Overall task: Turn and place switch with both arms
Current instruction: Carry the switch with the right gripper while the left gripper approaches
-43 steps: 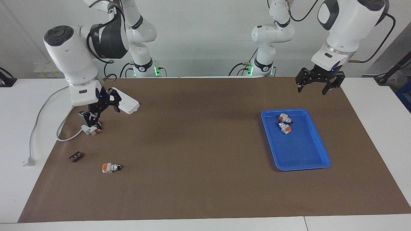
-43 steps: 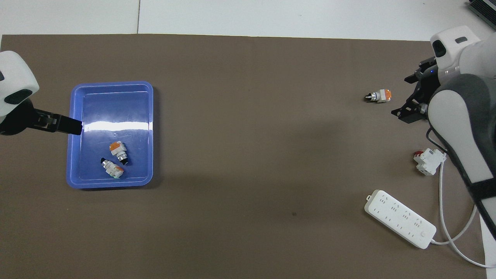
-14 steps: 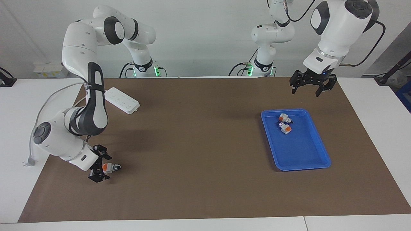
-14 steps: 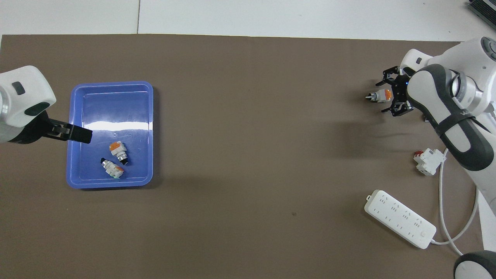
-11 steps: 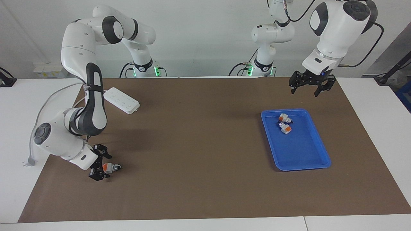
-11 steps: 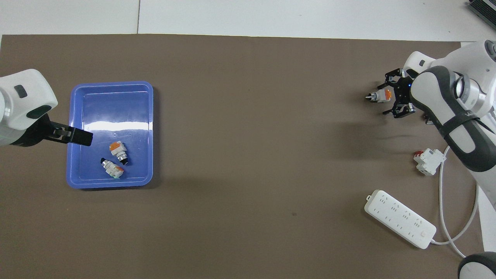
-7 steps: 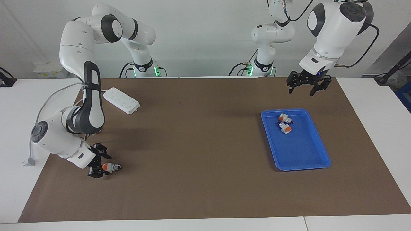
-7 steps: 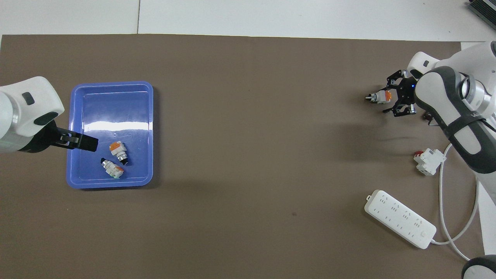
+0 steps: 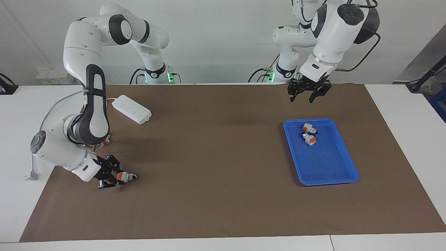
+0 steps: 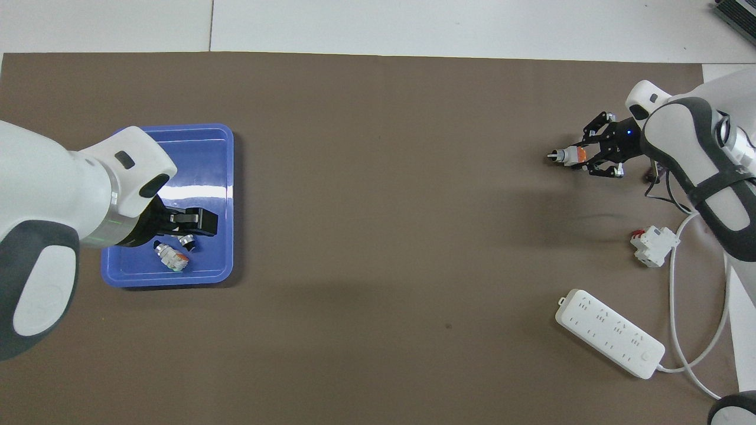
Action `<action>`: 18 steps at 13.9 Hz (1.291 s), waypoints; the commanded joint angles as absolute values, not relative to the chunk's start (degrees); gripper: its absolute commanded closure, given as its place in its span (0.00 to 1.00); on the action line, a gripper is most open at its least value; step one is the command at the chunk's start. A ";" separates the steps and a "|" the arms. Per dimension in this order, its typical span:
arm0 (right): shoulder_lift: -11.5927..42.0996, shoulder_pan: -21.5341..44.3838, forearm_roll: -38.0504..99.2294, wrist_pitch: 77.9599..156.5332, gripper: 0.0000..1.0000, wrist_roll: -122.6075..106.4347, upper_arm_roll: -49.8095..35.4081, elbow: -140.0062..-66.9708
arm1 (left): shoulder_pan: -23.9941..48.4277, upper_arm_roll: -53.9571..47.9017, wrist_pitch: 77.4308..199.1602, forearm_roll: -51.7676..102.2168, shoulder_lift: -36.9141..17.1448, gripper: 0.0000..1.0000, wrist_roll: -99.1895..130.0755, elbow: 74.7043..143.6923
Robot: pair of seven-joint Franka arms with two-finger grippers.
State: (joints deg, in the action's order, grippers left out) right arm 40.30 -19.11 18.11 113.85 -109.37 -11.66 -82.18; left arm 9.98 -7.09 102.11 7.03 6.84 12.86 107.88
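The switch (image 9: 126, 176) has an orange block, a white-silver middle and a black knob tip that points away from the right arm. My right gripper (image 9: 117, 178) is shut on its orange end, low over the mat at the right arm's end of the table. Both also show in the overhead view: the switch (image 10: 568, 155) and the right gripper (image 10: 590, 158). My left gripper (image 9: 301, 99) hangs open and empty in the air above the mat, by the robots' edge of the blue tray (image 9: 331, 167). In the overhead view the left gripper (image 10: 201, 223) covers part of the tray (image 10: 177, 147).
Two more orange-and-white switches (image 9: 308, 128) (image 9: 309, 140) lie in the tray, nearer the robots. A white power strip (image 9: 131, 109) with its cable lies near the right arm's base. A white-and-red block (image 10: 652, 245) sits between the strip and the held switch.
My right gripper has closed on the switch and shifted it slightly toward the table's middle. My left arm has swung from past the tray's outer end toward the table's middle.
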 commanded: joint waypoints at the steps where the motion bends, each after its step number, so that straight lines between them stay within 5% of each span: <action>1: 36.57 -19.52 22.49 109.36 1.00 -110.04 -12.39 -84.11 | 11.25 -6.24 105.46 13.42 7.82 0.28 15.56 110.21; 9: 16.02 -12.40 30.74 103.62 1.00 -102.30 -13.27 -97.89 | 16.51 -6.33 118.45 34.43 -0.43 0.39 29.87 106.18; 18: 2.21 -3.34 35.75 102.04 1.00 -96.86 -13.27 -103.79 | 26.10 -6.42 138.58 52.29 -5.70 0.54 46.65 105.91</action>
